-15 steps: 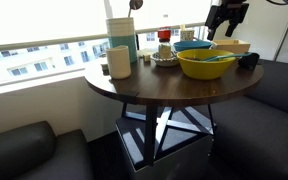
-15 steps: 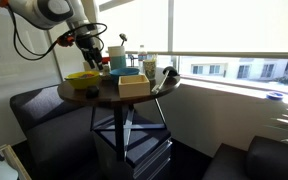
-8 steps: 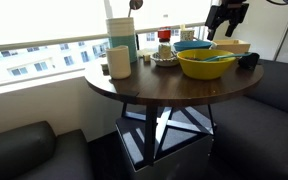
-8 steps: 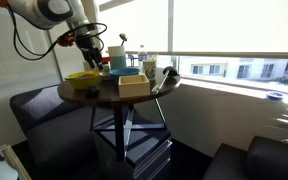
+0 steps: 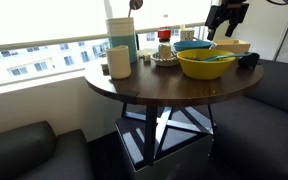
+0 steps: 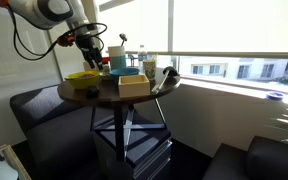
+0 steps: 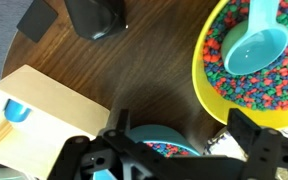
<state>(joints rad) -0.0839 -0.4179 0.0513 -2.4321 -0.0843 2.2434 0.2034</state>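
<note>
My gripper [image 7: 180, 140] hangs open above the round wooden table [image 7: 144, 75], with nothing between its fingers. Directly below it sits a teal bowl [image 7: 152, 138] holding coloured beads. A yellow bowl [image 7: 200, 78] full of the same beads lies to the upper right, with a teal scoop [image 7: 254, 46] resting in it. In both exterior views the gripper [image 5: 227, 15] [image 6: 88, 42] hovers well above the bowls, over the blue bowl [image 5: 192, 46] and behind the yellow bowl [image 5: 204, 66] [image 6: 82, 78].
A light wooden box [image 7: 42, 118] [image 6: 134, 85] stands beside the teal bowl. A black round object [image 7: 94, 18] [image 5: 248, 60] lies near the table's edge. A teal jug [image 5: 121, 36] and a white cup [image 5: 119, 62] stand by the window. Dark sofas surround the table.
</note>
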